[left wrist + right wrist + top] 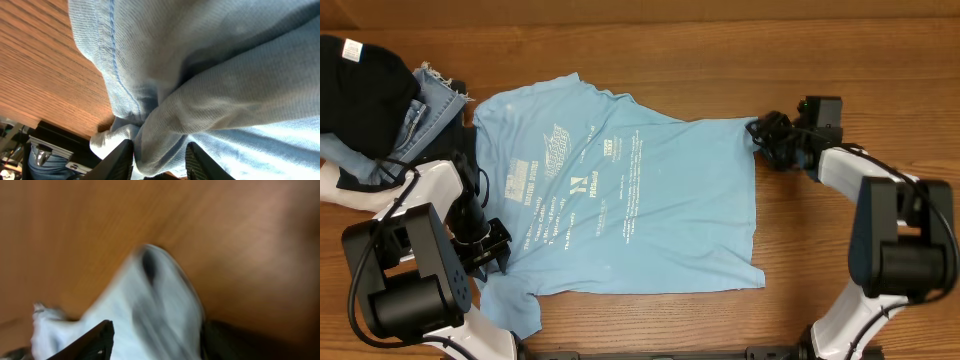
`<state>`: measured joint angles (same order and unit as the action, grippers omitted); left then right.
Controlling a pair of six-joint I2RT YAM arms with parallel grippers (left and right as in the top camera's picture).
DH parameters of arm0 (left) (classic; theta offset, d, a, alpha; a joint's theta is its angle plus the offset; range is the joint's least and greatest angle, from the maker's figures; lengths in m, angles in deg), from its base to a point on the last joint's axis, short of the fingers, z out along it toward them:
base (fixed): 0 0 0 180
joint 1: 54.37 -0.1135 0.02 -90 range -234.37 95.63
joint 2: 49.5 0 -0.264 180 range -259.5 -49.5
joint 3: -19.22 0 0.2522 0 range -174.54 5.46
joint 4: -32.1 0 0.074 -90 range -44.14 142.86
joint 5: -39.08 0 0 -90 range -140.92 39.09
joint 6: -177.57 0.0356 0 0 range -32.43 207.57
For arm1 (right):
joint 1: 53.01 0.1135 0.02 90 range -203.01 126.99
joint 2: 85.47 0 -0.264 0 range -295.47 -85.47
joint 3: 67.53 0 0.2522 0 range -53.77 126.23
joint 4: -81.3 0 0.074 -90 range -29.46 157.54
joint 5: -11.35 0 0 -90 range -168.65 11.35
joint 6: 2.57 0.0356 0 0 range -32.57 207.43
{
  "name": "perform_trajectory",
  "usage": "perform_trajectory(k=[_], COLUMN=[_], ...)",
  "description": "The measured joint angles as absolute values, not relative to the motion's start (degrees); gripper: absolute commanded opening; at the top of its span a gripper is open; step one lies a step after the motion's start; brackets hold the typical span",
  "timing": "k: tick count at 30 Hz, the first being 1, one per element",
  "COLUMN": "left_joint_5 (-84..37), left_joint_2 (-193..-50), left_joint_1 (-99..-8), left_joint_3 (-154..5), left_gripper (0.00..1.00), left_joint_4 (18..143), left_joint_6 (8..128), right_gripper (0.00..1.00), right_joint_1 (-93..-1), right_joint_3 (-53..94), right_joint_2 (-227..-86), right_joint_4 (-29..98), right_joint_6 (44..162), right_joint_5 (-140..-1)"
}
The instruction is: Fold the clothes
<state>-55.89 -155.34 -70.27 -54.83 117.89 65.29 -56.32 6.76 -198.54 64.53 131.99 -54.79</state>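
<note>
The light-blue cotton T-shirt (pixel 650 220) lies spread on the brown wooden worktop (pixel 720 50). The left claw (pixel 492 243) pinches its edge, and the right claw (pixel 767 135) is open at its edge.

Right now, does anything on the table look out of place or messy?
Yes. The T-shirt lies askew: its far right corner is drawn to a point at the right gripper, its near left sleeve bunched in the left gripper. A heap of dark clothes and denim crowds its far left edge.
</note>
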Motion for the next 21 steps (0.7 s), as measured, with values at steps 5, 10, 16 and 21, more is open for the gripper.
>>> perform_trajectory(k=[5,10,16,21], left_joint_5=[-55.8,-55.6,-55.5,-55.4], left_joint_2=[-155.3,-155.3,-155.3,-155.3], left_joint_1=[-70.3,-70.3,-70.3,-70.3], left_joint_3=[-54.8,-54.8,-54.8,-54.8], left_gripper=[0.38,0.38,0.41,0.41], left_joint_4=[117.9,117.8,117.0,117.0], left_joint_6=[65.3,65.3,65.3,65.3], right_gripper=[0.45,0.57,0.63,0.53], right_joint_1=[-56.4,-61.1,-63.7,-56.2], right_joint_3=[6.2,9.6,14.8,14.6], right_joint_2=[-204.1,-204.4,-204.4,-204.5], right_joint_4=[86.0,96.3,67.2,63.2], right_joint_6=[134.9,133.0,127.3,120.6], right_joint_5=[-52.0,-49.4,-38.0,-42.5])
